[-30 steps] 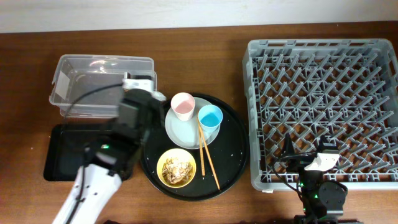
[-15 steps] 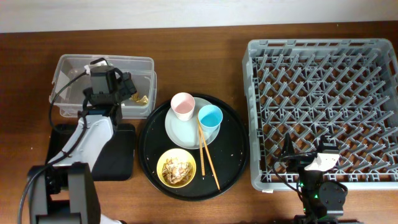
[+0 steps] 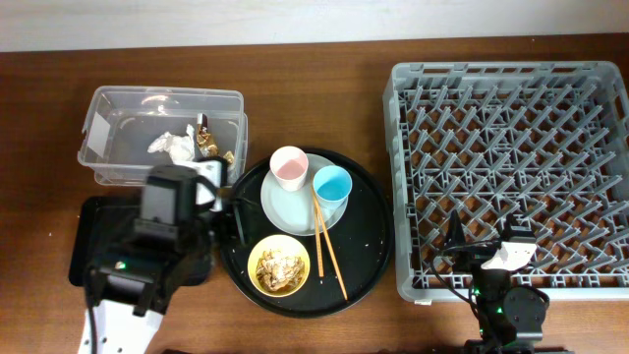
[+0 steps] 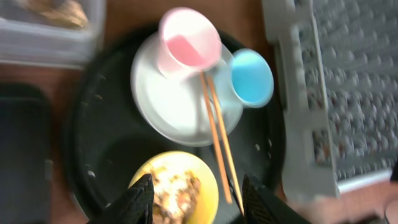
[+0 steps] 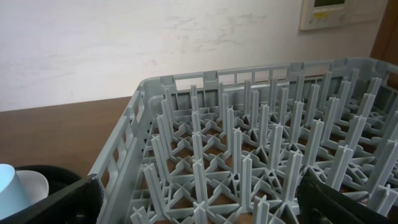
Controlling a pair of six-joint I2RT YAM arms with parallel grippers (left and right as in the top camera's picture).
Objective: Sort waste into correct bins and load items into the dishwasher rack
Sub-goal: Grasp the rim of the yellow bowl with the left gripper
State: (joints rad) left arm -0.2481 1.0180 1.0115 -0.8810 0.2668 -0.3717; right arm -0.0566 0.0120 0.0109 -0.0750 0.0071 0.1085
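My left gripper [image 3: 234,218] [image 4: 198,186] is open and empty, high over the round tray's left edge, to the left of the yellow bowl [image 3: 280,265] [image 4: 205,183] of beige food scraps [image 3: 282,265] [image 4: 168,193]. The bowl sits on a round black tray with a pale plate [image 3: 285,205] [image 4: 174,109], a pink cup [image 3: 289,167] [image 4: 186,46], a light-blue cup [image 3: 332,184] [image 4: 252,78] and wooden chopsticks [image 3: 327,241] [image 4: 217,137]. The white tissue [image 3: 175,145] and foil wrapper [image 3: 206,141] lie in the clear tub [image 3: 118,108] [image 4: 50,37]. My right gripper [image 3: 482,251] [image 5: 199,205] is open and empty over the near-left corner of the grey rack [image 3: 511,162] [image 5: 249,143] [image 4: 329,93].
The large round black tray [image 3: 364,246] [image 4: 112,155] sits between the tub and the rack. The shallow black rectangular tray [image 3: 90,241] [image 4: 22,155] lies at the front left, partly under my left arm. A pale wall runs behind the table.
My left arm has pulled back from over the clear tub to the round tray's left edge. The tissue and wrapper now show in the tub. The right arm has not moved.
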